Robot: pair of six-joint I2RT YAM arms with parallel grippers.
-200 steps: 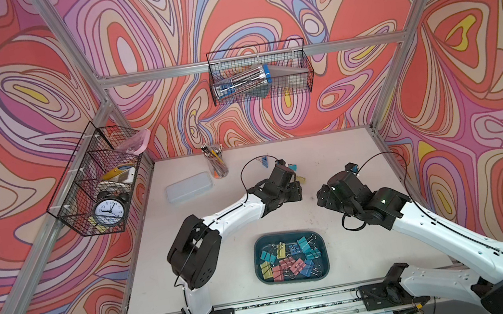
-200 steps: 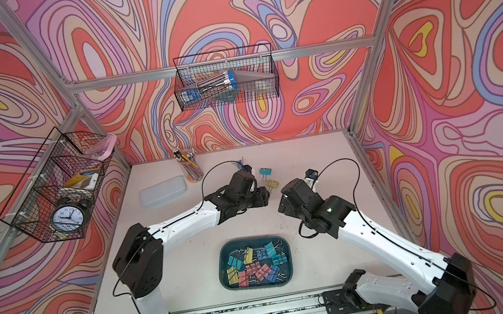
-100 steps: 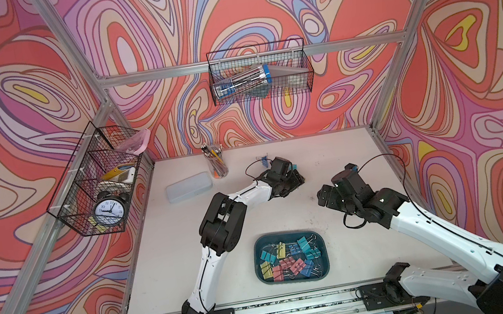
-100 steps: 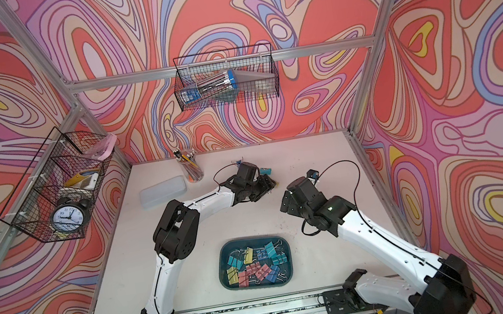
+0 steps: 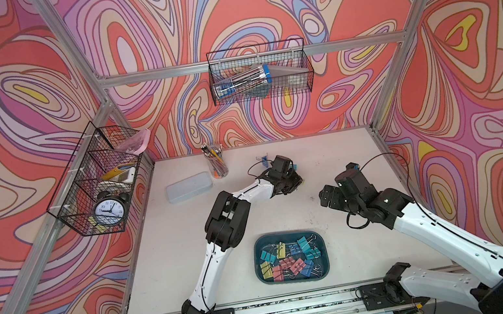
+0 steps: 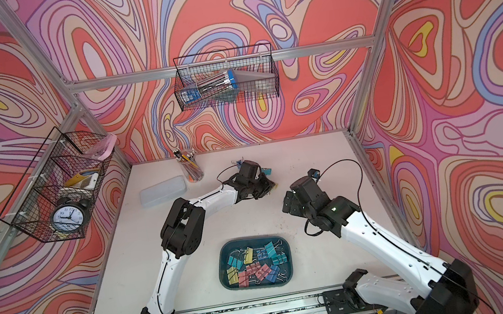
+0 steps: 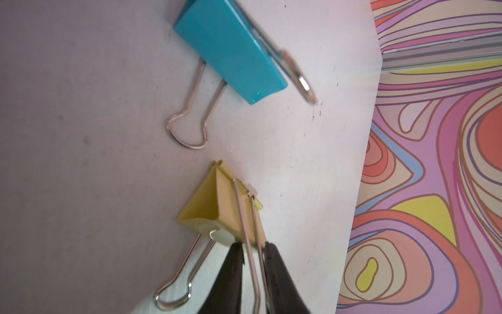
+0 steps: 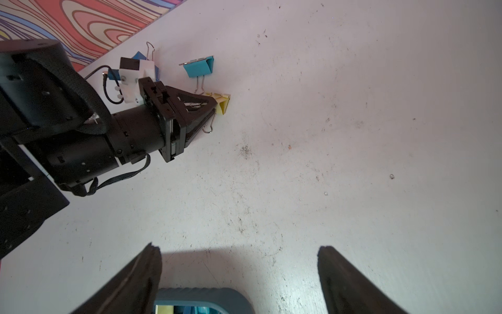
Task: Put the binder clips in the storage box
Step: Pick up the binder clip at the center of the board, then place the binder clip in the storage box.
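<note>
Closure of the left gripper is nearly completed: jaws spread a moment ago are now closing onto the raised wire handle of the yellow clip, which rests on the table at the far side. Lifting and carriage to the storage box, near centre and already loaded with binder clips, is judged to follow. A teal clip lies just beside it and a blue clip farther back; both remain uncollected. The right gripper is held spread and empty above the box's far rim, where the carrying path may be obstructed
</note>
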